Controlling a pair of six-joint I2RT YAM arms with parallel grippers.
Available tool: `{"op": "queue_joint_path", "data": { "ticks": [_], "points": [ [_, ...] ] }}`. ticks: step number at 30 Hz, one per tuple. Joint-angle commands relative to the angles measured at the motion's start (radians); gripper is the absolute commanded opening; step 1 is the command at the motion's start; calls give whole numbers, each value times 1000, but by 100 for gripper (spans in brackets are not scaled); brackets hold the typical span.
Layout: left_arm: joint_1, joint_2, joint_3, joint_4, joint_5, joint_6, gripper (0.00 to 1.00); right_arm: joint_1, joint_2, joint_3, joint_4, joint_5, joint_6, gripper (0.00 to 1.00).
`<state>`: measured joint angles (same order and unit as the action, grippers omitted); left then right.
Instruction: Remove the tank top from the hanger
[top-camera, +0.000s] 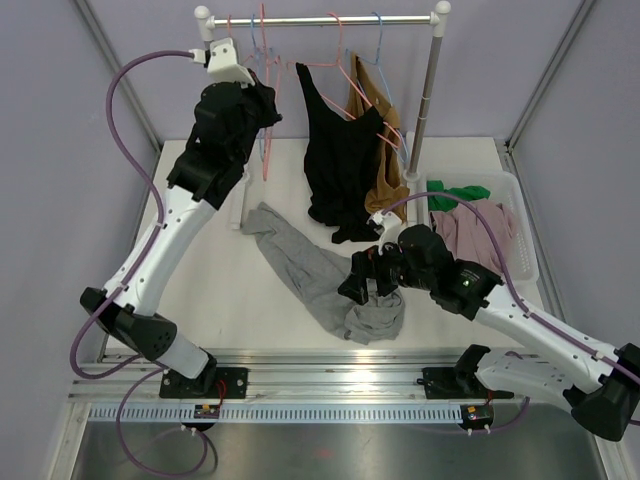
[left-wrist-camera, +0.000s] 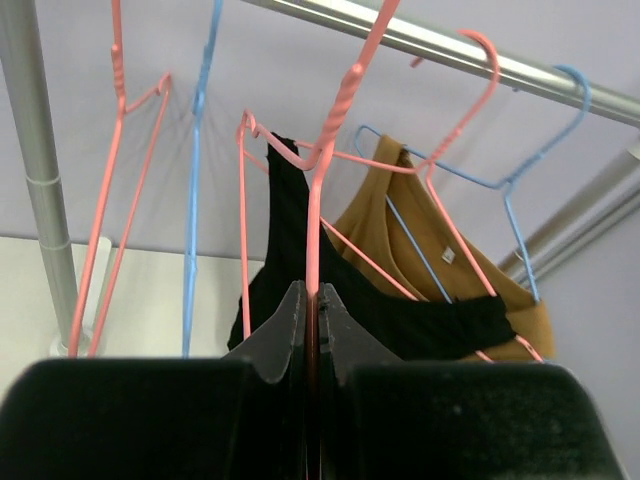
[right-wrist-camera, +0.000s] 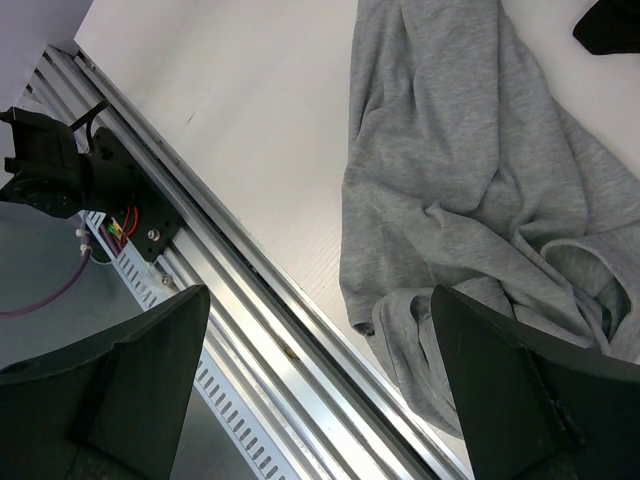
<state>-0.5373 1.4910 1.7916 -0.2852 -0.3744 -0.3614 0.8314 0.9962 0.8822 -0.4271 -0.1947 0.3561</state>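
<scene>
The worktop (top-camera: 215, 290) is plain white, with pale lilac walls on three sides. A ribbed aluminium frame (right-wrist-camera: 255, 335) runs along its near edge, below the right pincer (right-wrist-camera: 320, 300). That pincer hangs with its jaws spread wide and holds nothing. The grey top (right-wrist-camera: 450, 150) lies crumpled flat on the worktop under it and stretches away beyond it, off any hanger.

The left pincer (left-wrist-camera: 312, 292) is raised to the rail (left-wrist-camera: 480, 55), its jaws pinched tight on the wire of a pink hanger (left-wrist-camera: 341, 95) with its hook above the rail, not yet hooked on. Just beyond this pincer the black top (left-wrist-camera: 420, 320) hangs from the rail on pink wire. Behind the black top, further to the pincer's right, a brown top (left-wrist-camera: 375, 215) hangs on a blue hanger (left-wrist-camera: 520, 175). To the pincer's left hang bare pink and blue hangers.

Right of the right pincer, a white basket (top-camera: 527, 235) holds green and mauve clothes.
</scene>
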Motion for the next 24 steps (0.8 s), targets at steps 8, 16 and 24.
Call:
{"op": "queue_joint_path", "data": {
  "ticks": [8,16,24],
  "points": [
    [152,241,282,21,183,-33,0,6,-64,-48,73,11,0,99],
    [198,345,359,-58,124,-34,0,6,-54,-51,73,0,-14,100],
    [258,287,270,-46,138,-54,0,6,-42,-52,88,-9,-11,100]
  ]
}}
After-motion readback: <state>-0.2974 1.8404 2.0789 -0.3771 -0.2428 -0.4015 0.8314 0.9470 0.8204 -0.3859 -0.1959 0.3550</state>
